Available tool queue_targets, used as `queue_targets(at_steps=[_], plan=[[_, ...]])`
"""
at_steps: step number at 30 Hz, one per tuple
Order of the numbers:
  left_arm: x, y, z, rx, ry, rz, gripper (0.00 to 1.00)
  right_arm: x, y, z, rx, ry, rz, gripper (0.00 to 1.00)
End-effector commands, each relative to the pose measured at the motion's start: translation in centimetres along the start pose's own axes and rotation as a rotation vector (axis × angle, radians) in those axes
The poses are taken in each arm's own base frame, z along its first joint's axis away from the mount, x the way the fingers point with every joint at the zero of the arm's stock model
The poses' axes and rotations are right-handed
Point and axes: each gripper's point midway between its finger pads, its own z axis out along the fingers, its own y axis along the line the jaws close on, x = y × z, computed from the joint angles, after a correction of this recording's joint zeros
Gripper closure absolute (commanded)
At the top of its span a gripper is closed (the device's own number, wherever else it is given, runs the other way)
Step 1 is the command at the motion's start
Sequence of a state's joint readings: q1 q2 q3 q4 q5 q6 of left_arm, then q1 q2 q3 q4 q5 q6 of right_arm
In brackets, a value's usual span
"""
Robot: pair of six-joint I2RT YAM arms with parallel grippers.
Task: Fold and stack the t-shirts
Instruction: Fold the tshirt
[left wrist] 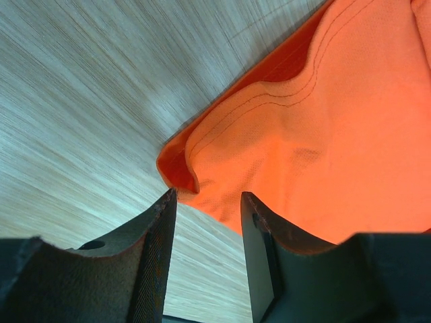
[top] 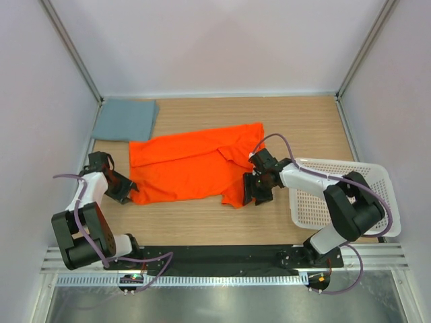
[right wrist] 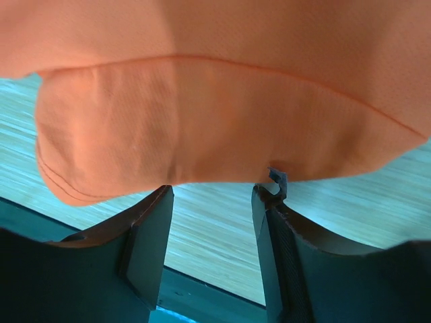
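Top view: pale wood-grain table (top: 303,128) inside plain white walls (top: 202,40). Orange t-shirt (top: 192,165) spread across the middle; grey-blue t-shirt (top: 124,120) folded at the far left corner; white basket (top: 313,202) at the right edge.

Left wrist: left gripper (left wrist: 205,198) parted, gripping nothing, at the orange t-shirt's corner.

Right wrist: right gripper (right wrist: 212,192) parted, gripping nothing, just short of its hem.

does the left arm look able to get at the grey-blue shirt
Likely yes: the grey-blue shirt lies on its side, only bare table between it and the left end effector.
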State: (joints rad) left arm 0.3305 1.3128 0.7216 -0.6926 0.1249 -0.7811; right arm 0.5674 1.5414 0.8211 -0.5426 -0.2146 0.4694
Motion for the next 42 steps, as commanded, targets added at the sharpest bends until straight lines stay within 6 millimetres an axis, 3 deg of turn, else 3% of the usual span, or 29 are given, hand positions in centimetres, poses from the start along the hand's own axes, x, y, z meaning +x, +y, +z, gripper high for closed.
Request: queue_targets(at_steps=[1,5,8,10,13,16,19,21,27,28,29,31,34,38,42], plan=[[-1.4,-1.5,-1.5,0.059,-0.054,0.012,0.56,-1.5,0.8,1.3,-0.028,-0.057,0.035,0.43],[-1.6,-1.6,-1.8,0.061,-0.061,0.011,0.56,-2.6,1.3,1.9,-0.040,-0.092,0.073,0.49],[-1.7,-1.6,-1.9,0.057,-0.066,0.015,0.55,-3.7,1.5,2.0,-0.035,-0.113,0.079,0.60],[-1.7,-1.5,-1.9,0.053,-0.068,0.017,0.55,-4.4,1.5,1.8,-0.025,-0.128,0.077,0.74],[-1.8,-1.3,-1.9,0.044,-0.072,0.019,0.55,-6.3,2.1,0.6,-0.023,-0.162,0.062,0.87],[-2.0,-1.3,-1.9,0.037,-0.083,0.025,0.55,-6.9,2.4,-0.3,-0.012,-0.148,0.025,0.94],[-2.4,-1.4,-1.8,0.037,-0.091,0.024,0.55,-9.5,3.7,-1.4,-0.024,-0.180,-0.013,0.99],[-2.5,-1.5,-1.6,0.036,-0.087,0.020,0.55,-10.4,3.7,-1.0,-0.013,-0.173,-0.023,0.99],[-2.8,-1.9,-1.3,0.034,-0.077,0.024,0.55,-15.8,4.6,-0.3,-0.016,-0.205,-0.042,0.99],[-2.8,-2.0,-1.3,0.035,-0.074,0.026,0.55,-17.3,5.0,-0.1,-0.017,-0.215,-0.047,0.97],[-3.0,-2.1,-1.4,0.036,-0.075,0.026,0.55,-17.9,4.9,0.1,-0.011,-0.212,-0.048,0.90],[-3.1,-2.1,-1.3,0.031,-0.075,0.029,0.55,-19.3,5.4,0.0,-0.018,-0.210,-0.074,0.86],[-3.1,-2.2,-1.2,0.036,-0.069,0.035,0.55,-19.8,5.5,-1.1,-0.002,-0.213,-0.094,0.74],[-2.9,-2.0,-1.0,0.032,-0.064,0.037,0.55,-20.0,5.7,-5.1,0.013,-0.279,-0.126,0.53],[-2.5,-1.8,-0.8,0.033,-0.059,0.038,0.55,-18.5,5.3,-7.8,0.032,-0.285,-0.161,0.52]])
